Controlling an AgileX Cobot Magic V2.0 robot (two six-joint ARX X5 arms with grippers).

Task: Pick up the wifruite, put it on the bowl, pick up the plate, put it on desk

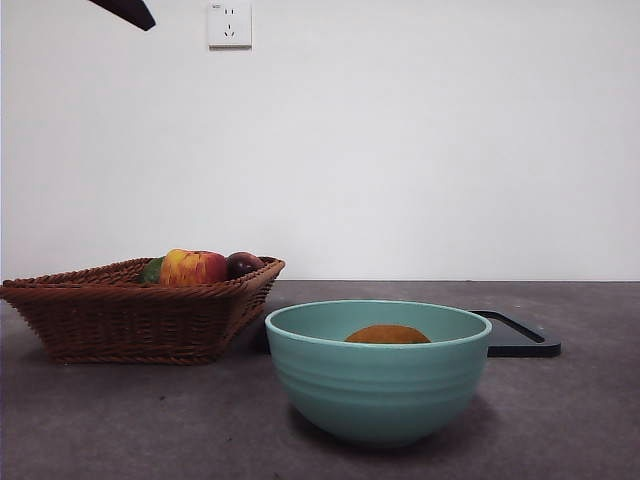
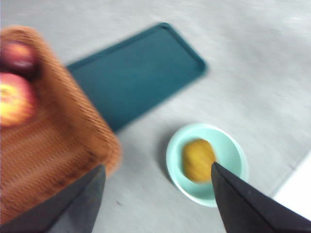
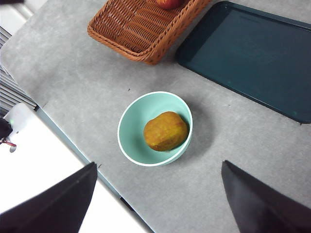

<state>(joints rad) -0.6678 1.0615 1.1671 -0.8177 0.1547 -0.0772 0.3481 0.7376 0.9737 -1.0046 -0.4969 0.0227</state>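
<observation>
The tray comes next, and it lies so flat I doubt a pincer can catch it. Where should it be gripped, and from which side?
Likely by the raised rim of the dark teal tray that faces the bowl, coming from above, one jaw inside the lip, one outside. The wicker basket crowds its other side.

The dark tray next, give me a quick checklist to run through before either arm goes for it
1. Kiwifruit lies in the bowl: ok.
2. Left gripper open, holding nothing: ok.
3. Right gripper open, holding nothing: ok.
4. Tray has nothing on the part in view: ok.
5. Tray apart from the wicker basket: ok, a narrow strip of table shows between them in the right wrist view.
6. Bowl apart from the tray: ok.
</observation>
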